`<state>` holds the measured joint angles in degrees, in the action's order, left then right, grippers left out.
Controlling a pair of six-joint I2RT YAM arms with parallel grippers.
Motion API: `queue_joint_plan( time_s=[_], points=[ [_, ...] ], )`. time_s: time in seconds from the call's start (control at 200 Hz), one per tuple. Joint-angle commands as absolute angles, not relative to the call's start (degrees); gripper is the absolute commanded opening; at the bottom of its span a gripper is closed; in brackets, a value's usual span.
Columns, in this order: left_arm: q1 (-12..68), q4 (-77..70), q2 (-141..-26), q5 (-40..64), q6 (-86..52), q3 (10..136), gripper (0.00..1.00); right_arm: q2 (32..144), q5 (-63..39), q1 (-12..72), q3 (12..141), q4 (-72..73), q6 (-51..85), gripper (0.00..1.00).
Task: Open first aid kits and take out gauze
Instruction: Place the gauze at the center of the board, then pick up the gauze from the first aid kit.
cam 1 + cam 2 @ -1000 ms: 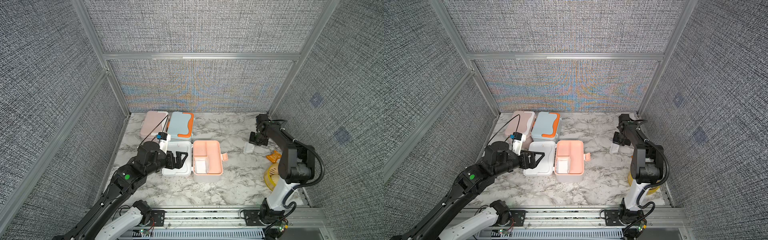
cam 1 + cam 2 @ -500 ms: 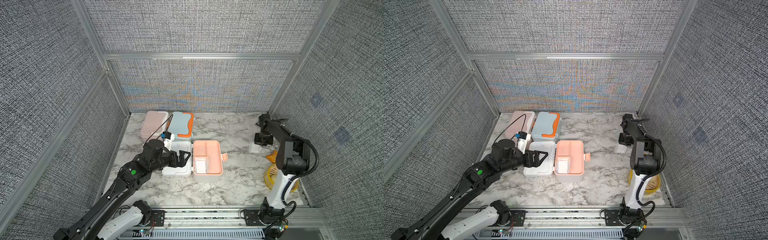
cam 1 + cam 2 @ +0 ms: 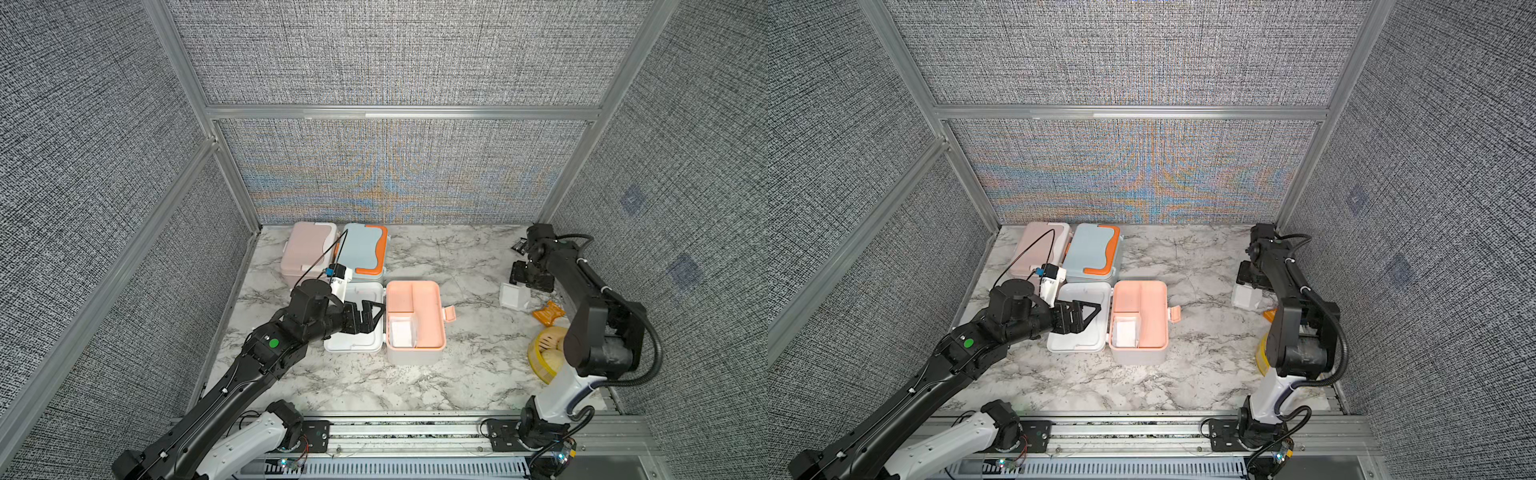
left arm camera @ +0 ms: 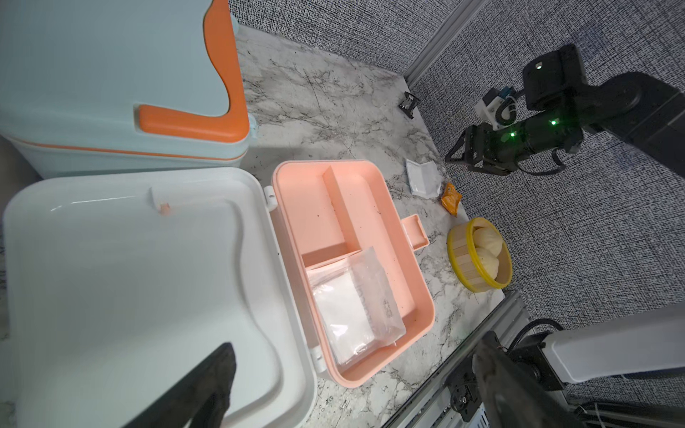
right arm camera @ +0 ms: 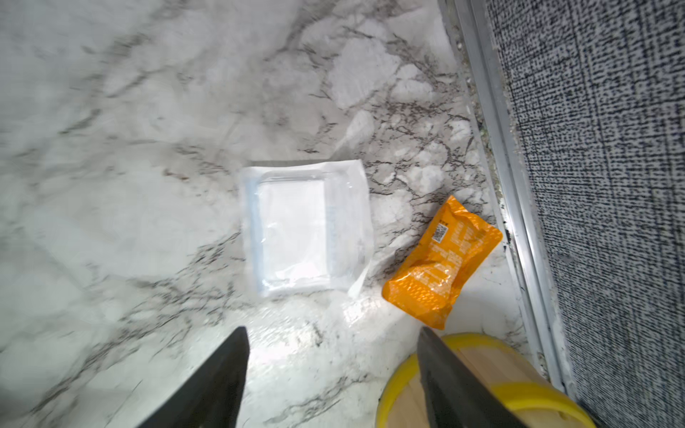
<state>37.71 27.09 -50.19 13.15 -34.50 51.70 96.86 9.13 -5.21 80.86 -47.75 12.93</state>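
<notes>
Both top views give us the marble table (image 3: pixel 457 374) first, with two black arms over it. The left arm (image 3: pixel 266 357) reaches in from the near left, and the left gripper (image 3: pixel 371 318) hangs over the white lid (image 3: pixel 353 343). Its fingers are spread wide with nothing between them, and the left wrist view confirms it. The right arm (image 3: pixel 582 291) stretches along the right side toward the far corner. The right gripper (image 5: pixel 331 333) points down at the table, jaws well apart and empty. On to the kits: the pink kit (image 3: pixel 307 253) and the blue-and-orange kit (image 3: pixel 361 253) sit side by side at the far wall, left of centre, both shut. Just near of them lies the white-and-peach kit (image 3: pixel 419 299), wide open, lid folded flat to the left of its peach base. A yellow steamer basket (image 3: pixel 544 353) with buns sits at the right edge, partly behind the right arm. Now the gauze: one gauze pad (image 4: pixel 356 307) lies in the near-left compartment of the peach base. A second gauze pad (image 5: pixel 296 229) lies flat on the table at the right, under that open right gripper. Just beside it sits an orange packet (image 5: pixel 441 259), between pad and basket. Smallest of all is a black packet (image 3: pixel 519 246), near the far right corner.
</notes>
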Motion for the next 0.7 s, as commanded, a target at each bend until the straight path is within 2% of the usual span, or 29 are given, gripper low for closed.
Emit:
queue_joint_plan(
  time_s=[0.0,0.105,0.285,0.46,0.695],
  points=[
    [37.63,23.18,-48.80,14.97,-35.36,50.84,1.00,90.38,0.46,-3.95,77.70,-45.55,14.37,0.82],
    [37.70,22.59,-46.88,15.66,-36.00,49.80,1.00,81.86,-6.22,-1.20,72.80,-43.84,15.01,0.88],
    [37.64,22.88,-43.95,14.79,-36.04,47.50,1.00,69.35,-14.58,6.12,66.24,-41.70,18.72,0.88],
    [37.66,23.07,-42.13,12.65,-36.01,44.37,1.00,64.46,-18.71,18.51,63.39,-39.32,23.96,0.79],
    [37.68,23.11,-39.83,9.86,-36.87,39.92,0.99,66.90,-15.45,34.62,60.69,-33.93,30.51,0.62]
  ],
)
